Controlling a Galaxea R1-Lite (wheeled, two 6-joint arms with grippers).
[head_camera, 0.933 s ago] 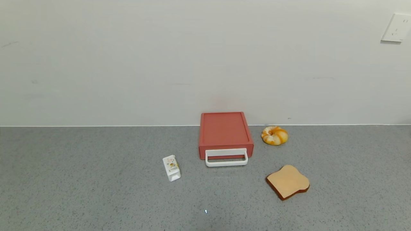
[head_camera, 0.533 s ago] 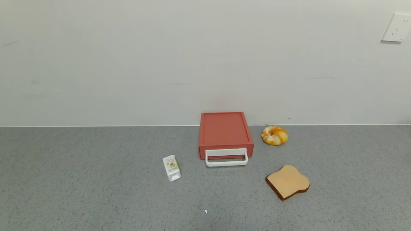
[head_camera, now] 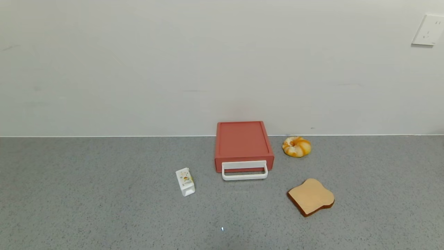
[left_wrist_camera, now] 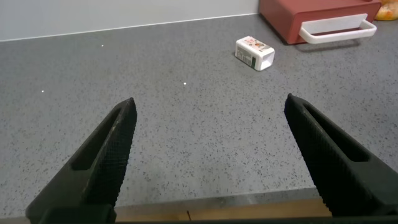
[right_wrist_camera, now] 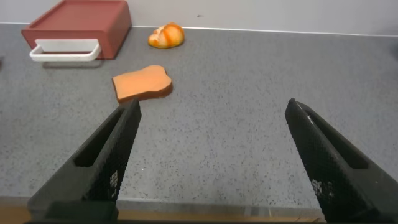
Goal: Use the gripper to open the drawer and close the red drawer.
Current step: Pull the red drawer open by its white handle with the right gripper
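The brick-red drawer (head_camera: 242,143) sits against the back wall, shut, with its white loop handle (head_camera: 245,171) facing me. It also shows in the left wrist view (left_wrist_camera: 298,15) and the right wrist view (right_wrist_camera: 81,22). Neither gripper shows in the head view. My left gripper (left_wrist_camera: 210,106) is open and empty above the table's front edge, far from the drawer. My right gripper (right_wrist_camera: 211,107) is open and empty above the front edge too, with the toast slice (right_wrist_camera: 142,83) beyond it.
A small white carton (head_camera: 185,181) lies left of the drawer's front. A toast slice (head_camera: 311,197) lies to the front right. A round orange-and-white bun (head_camera: 296,146) sits right of the drawer by the wall. A white socket (head_camera: 428,30) is on the wall.
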